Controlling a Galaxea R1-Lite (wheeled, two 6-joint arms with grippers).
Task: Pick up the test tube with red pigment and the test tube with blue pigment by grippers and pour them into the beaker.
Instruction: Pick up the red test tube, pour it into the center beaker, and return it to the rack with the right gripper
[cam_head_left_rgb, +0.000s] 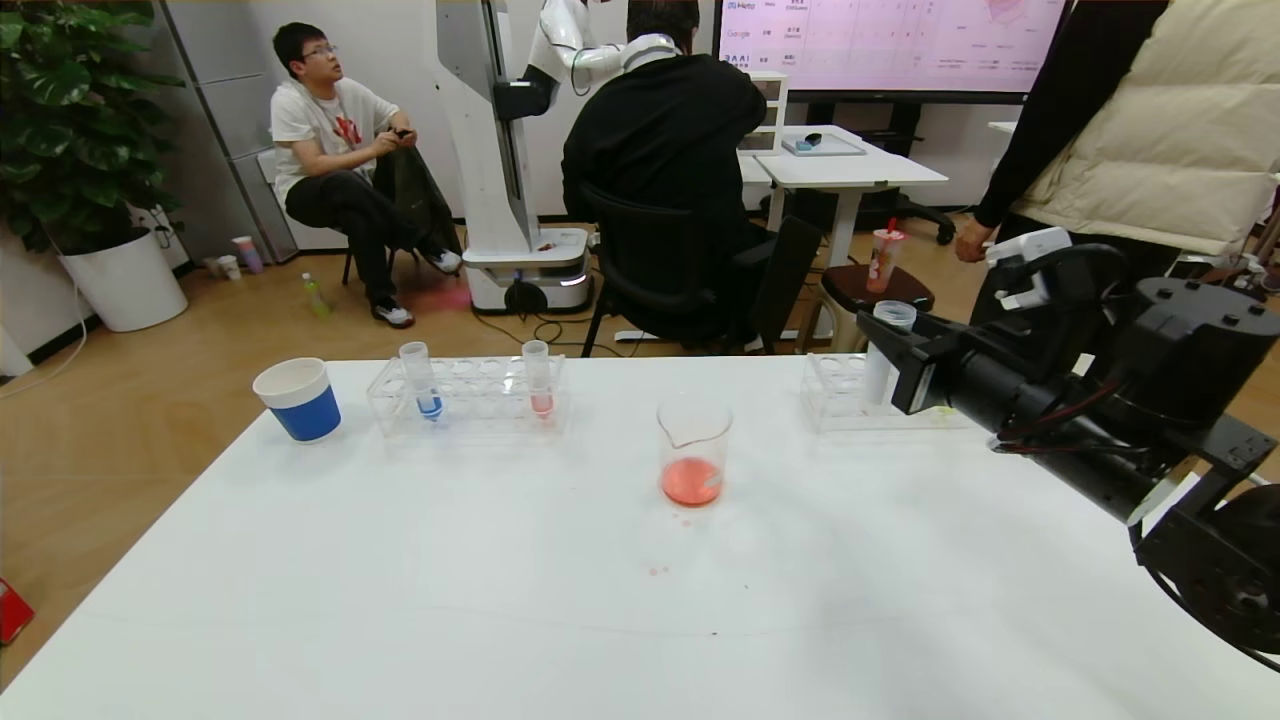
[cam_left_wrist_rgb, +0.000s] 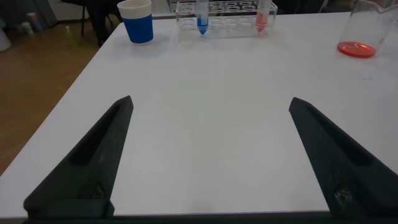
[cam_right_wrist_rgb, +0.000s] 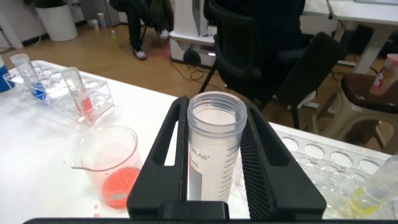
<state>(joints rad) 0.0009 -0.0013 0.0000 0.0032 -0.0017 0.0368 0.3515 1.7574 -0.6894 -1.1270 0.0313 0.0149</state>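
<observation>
I'm watching the right gripper (cam_head_left_rgb: 893, 365) hanging over the far right of the table (cam_head_left_rgb: 500, 600), at about two o'clock from the beaker (cam_head_left_rgb: 694, 450). Its fingers are clamping a clear tube (cam_right_wrist_rgb: 213, 149) that is standing upright between them, rim up (I'm seeing no liquid in the part that shows, so I can't say from here which tube it is). In the head view that tube is sitting just above the right rack (cam_head_left_rgb: 840, 395), with the black jaws pressing in on both sides.

The left gripper (cam_left_wrist_rgb: 208, 162) is showing only in its own wrist view, hovering low over bare table on the near left, fingers spread wide and holding nothing.

The beaker is standing upright near the table's centre, with a shallow layer of orange-red liquid in the bottom and a few small reddish drops on the table just in front of it at six o'clock.

The blue tube (cam_head_left_rgb: 419, 380) is standing upright in the left rack (cam_head_left_rgb: 470, 395), at about ten o'clock from the beaker, with blue liquid at its tip. A tube with pinkish-red liquid (cam_head_left_rgb: 538, 378) is standing in the same rack, a few holes to the right. A blue-and-white paper cup (cam_head_left_rgb: 298, 398) is sitting just left of that rack.

In the right wrist view, a tube with yellow-green liquid (cam_right_wrist_rgb: 373, 193) is showing at the rack's edge, partly cut off.
</observation>
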